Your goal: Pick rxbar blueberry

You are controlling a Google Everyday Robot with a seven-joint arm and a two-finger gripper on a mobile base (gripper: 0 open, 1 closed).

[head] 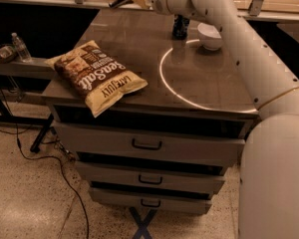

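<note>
The gripper point(120, 2) hangs above the far edge of the table point(139, 39), left of the can point(180, 27) and bowl point(210, 36). Its grip state cannot be determined. The rxbar blueberry cannot be distinguished from the dark gripper tip. The chip bag point(97, 76) lies near left.

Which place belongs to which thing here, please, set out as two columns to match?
1 chip bag
2 white bowl
3 dark can
4 gripper

A far side, just left of the bowl
B raised above the far edge of the tabletop
C front left corner, overhanging
D far side, just right of the can

Pairs: 1-C; 2-D; 3-A; 4-B.
</note>
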